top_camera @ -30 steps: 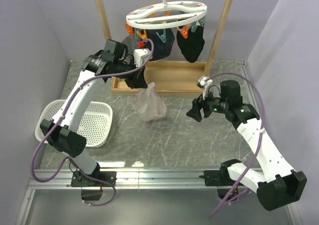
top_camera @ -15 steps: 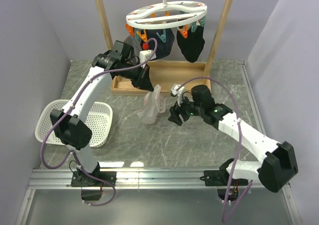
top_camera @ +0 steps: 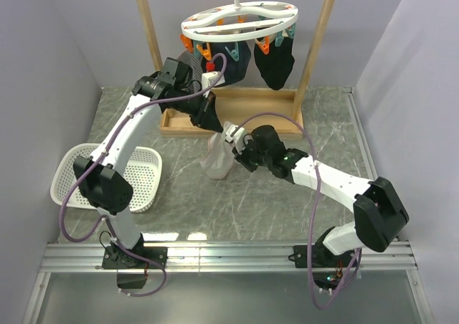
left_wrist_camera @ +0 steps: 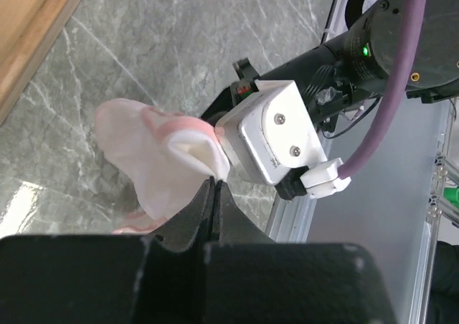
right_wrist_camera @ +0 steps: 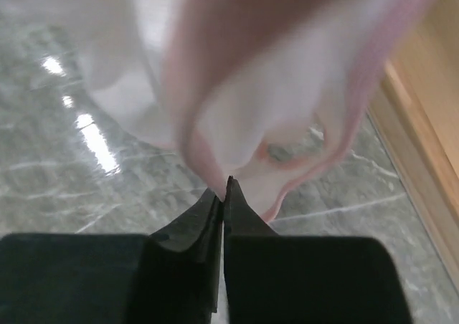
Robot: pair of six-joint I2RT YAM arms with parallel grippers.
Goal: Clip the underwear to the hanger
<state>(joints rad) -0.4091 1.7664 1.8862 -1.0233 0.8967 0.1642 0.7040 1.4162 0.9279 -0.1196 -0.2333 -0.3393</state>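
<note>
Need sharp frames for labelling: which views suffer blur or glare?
Right wrist: the underwear is badly out of focus, close to the lens, with bright glare streaks on the table. Left wrist: mostly sharp, one glare patch lower left. Top external: sharp, evenly lit, faint reflections near the front edge.

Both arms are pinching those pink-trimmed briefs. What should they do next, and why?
Probably pull the two grips slightly apart to stretch the edge. The left gripper and right gripper each have jaws shut on the underwear, which hangs bunched, short of the hanger; a taut edge should clip on more easily.
</note>
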